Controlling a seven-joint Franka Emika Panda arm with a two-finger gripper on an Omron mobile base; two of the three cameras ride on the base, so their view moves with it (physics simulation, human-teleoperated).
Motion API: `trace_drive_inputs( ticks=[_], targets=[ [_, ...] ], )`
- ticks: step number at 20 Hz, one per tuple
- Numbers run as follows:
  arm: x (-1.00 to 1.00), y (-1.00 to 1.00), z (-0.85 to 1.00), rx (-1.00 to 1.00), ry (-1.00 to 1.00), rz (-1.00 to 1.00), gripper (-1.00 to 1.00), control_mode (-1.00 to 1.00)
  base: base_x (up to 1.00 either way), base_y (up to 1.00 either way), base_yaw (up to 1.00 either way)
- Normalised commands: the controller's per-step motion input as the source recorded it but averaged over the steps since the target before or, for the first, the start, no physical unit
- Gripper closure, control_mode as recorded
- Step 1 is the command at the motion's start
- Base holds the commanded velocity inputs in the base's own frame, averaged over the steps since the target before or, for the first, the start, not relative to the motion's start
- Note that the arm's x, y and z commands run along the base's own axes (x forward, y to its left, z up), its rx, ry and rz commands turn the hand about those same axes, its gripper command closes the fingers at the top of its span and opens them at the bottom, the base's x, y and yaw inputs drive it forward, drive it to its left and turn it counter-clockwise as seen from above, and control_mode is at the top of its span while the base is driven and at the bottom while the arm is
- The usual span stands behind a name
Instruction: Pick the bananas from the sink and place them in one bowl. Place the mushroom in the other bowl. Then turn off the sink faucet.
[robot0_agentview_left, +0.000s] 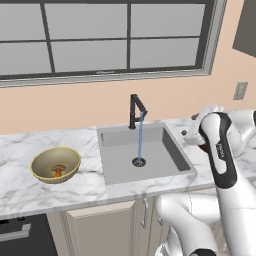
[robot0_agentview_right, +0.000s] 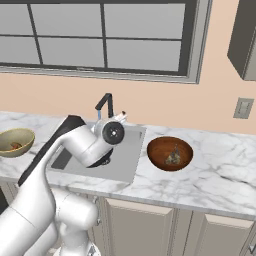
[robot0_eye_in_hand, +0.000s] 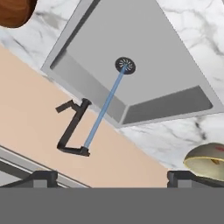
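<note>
Base views flank arm, facing sink (robot0_agentview_left: 145, 150); hand view above; all share it.

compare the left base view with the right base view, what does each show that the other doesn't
Left base view alone: the drain with the blue water stream reaching it, and a dark appliance under the counter.
Right base view alone: the reddish-brown bowl with bananas inside.
Shared: the black faucet, the sink, the yellow-olive bowl holding the mushroom, the window and a wall outlet.
</note>
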Motion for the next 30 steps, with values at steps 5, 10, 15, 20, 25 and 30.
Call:
trace_drive_inputs(
  ticks=[5,10,15,20,25,30],
  targets=[
    [0.25,-0.03,0.00,0.21,0.01,0.00,-1.00,-1.00,0.00,0.00,0.00],
    [0.22,0.10,0.00,0.10,0.00,-0.03,-1.00,-1.00,0.00,0.00,0.00],
    [0.21,0.06,-0.02,0.06,0.00,-0.07,-1.00,-1.00,0.00,0.00,0.00],
    [0.22,0.01,-0.03,0.09,0.00,-0.09,-1.00,-1.00,0.00,0.00,0.00],
    [0.30,0.00,-0.01,0.09,0.02,-0.02,-1.00,-1.00,0.00,0.00,0.00],
    [0.26,0.00,0.00,0.03,0.07,0.00,-1.00,-1.00,0.00,0.00,0.00]
  ],
)
